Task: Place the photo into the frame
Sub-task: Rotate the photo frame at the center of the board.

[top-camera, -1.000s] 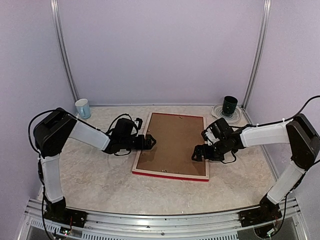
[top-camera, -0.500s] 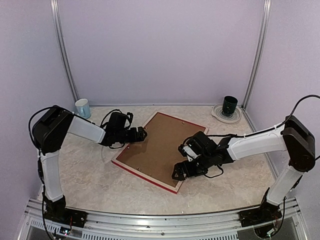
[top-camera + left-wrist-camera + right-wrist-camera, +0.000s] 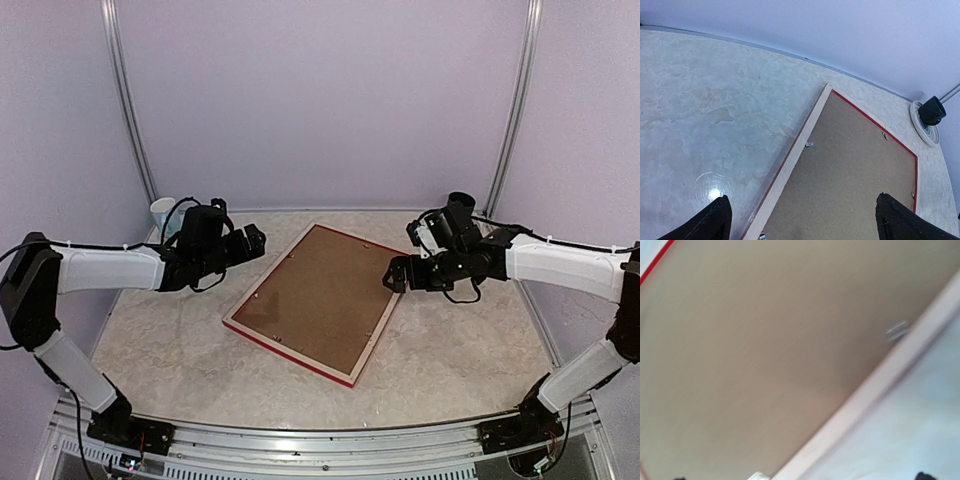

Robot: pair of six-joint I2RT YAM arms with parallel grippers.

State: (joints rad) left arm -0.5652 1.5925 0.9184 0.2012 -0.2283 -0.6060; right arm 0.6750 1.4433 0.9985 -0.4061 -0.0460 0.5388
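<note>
Lying face down and askew on the table (image 3: 180, 350) is one frame (image 3: 290, 349), pale wood rails up. Its brown backing board (image 3: 315, 295) fills the inside, and whether the photo sits beneath cannot be told. Two grippers flank it, the left gripper (image 3: 256, 241) off its far-left corner and the right gripper (image 3: 397, 277) at its right rail. Both are spread wide and empty. One pale cup (image 3: 160, 211) stands back left, partly hidden. One dark cup (image 3: 932, 110) sits on a plate (image 3: 925, 132) back right.

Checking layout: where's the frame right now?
Top view: the frame lies back-up mid-table, skewed, between the left claw and the right claw.
</note>
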